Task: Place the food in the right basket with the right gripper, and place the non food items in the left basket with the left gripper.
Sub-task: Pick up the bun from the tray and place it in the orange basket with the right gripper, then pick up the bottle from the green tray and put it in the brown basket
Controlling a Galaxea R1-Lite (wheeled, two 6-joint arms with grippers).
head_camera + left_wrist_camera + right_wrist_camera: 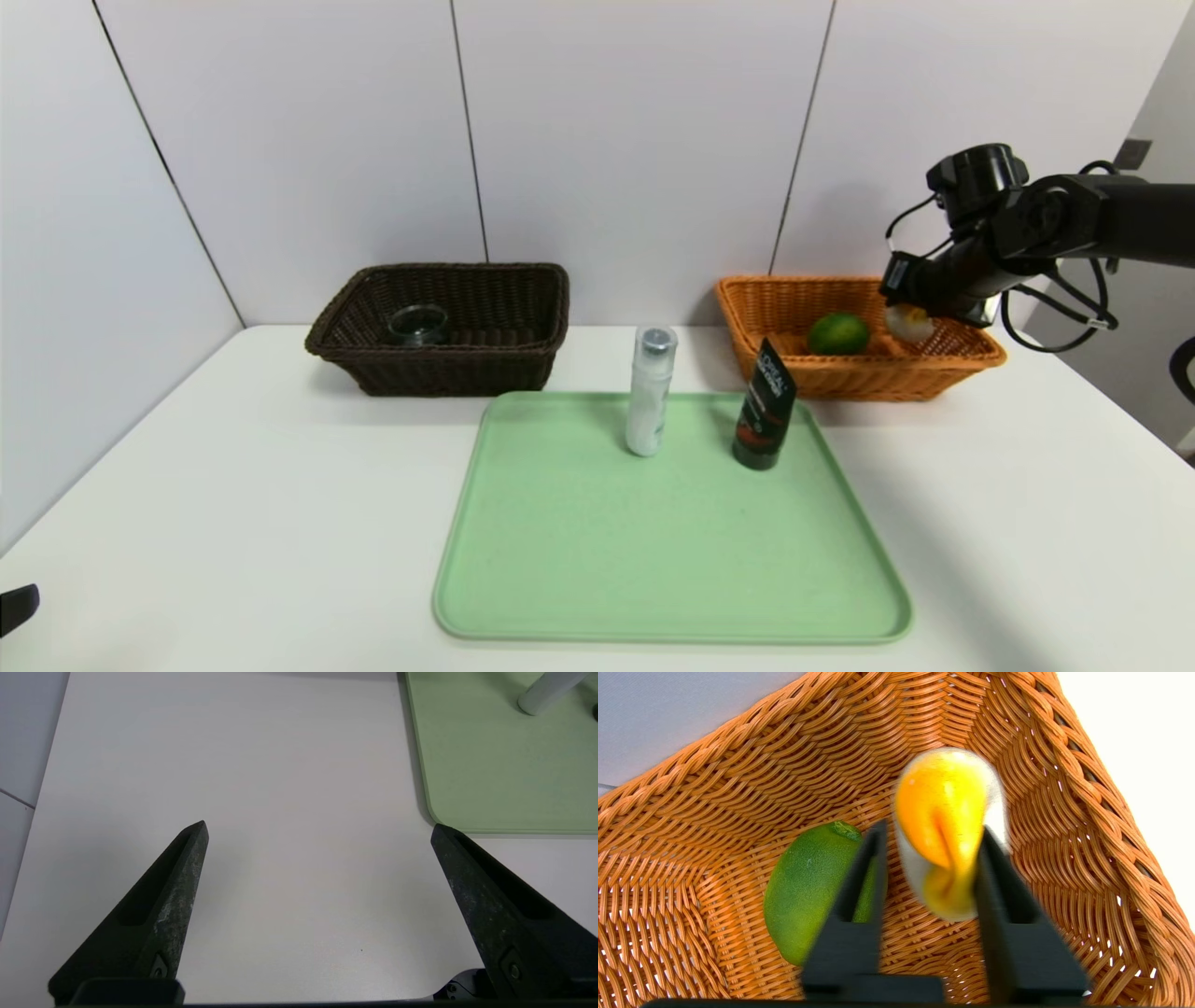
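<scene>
My right gripper (910,313) hangs over the orange right basket (868,375). In the right wrist view its jaws (932,827) stand apart, open. A white and yellow egg-like food piece (945,830) sits blurred between them, touching one finger with a gap to the other. A green lime (837,333) lies in the same basket (714,788), beside the egg piece. A white bottle (650,392) and a black tube (766,406) stand upright on the green tray (672,560). My left gripper (318,826) is open and empty above bare table, near the tray's corner (490,765).
The dark brown left basket (439,369) stands at the back left with a dark round jar (417,324) inside. White wall panels rise right behind both baskets. The white table (233,485) spreads on both sides of the tray.
</scene>
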